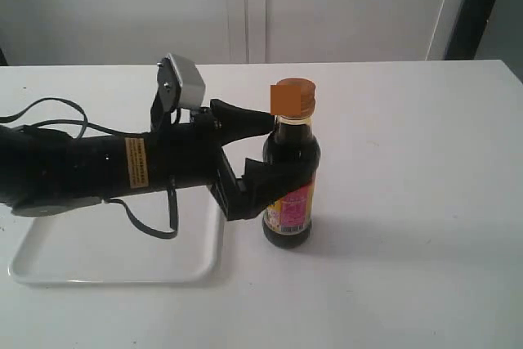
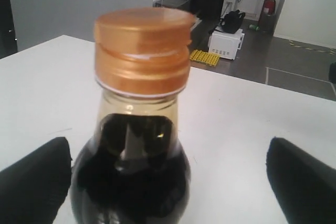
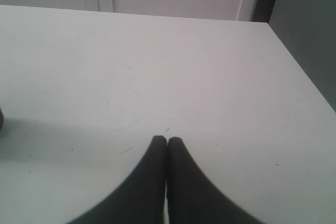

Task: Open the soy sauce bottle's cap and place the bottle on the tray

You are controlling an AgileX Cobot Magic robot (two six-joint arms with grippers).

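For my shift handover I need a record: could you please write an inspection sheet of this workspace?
Surface: white table, bare where visible.
Job's things: small clear glass soy sauce bottle stands upright on the table, beside the flat white tray, not on it; copper-orange cap closed.
Clutter: nothing seen.
Grippers: left gripper open around the bottle, fingers apart from the glass; right gripper shut, empty, above bare table.
Cables: black cable along the left arm.
Surroundings: white wall panels behind; floor with boxes beyond the table edge.

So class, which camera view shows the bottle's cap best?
The left wrist view: the cap shows large in it, close and sharp, still shut. The exterior view shows it small. The right wrist view misses it.
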